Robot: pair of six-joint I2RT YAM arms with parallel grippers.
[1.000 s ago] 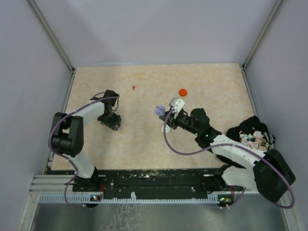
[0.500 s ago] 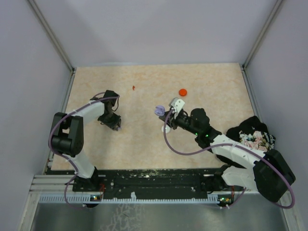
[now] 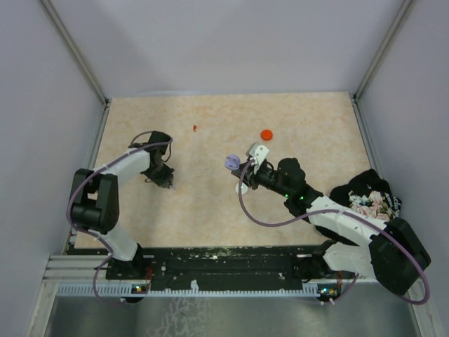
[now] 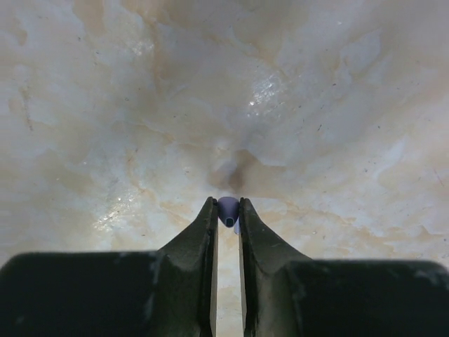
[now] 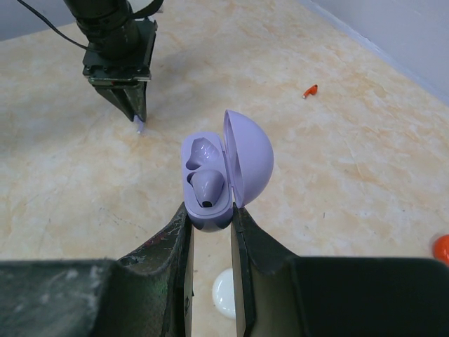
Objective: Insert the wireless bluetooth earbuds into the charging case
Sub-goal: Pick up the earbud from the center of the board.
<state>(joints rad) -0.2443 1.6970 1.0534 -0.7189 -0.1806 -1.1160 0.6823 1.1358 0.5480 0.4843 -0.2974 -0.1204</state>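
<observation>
Compared with a second ago, the left pincer [image 4: 228, 210] has shut, and the lavender earbud [image 4: 226, 208] is now pinched between its very tips, low on the table [image 4: 316, 105] at the left side. Such a shallow hold (only the tips touch it) could let the bud slip out during lifting, or turn so that it misses its socket. To the right, the right pincer [image 5: 209, 210] grips the lavender charging case [image 5: 210, 179], lid open. The way between looks free. A white disc [image 5: 223, 293] lies just beside the case, a red disc [image 3: 266, 134] farther, and a red earbud [image 3: 195, 128] far left.
</observation>
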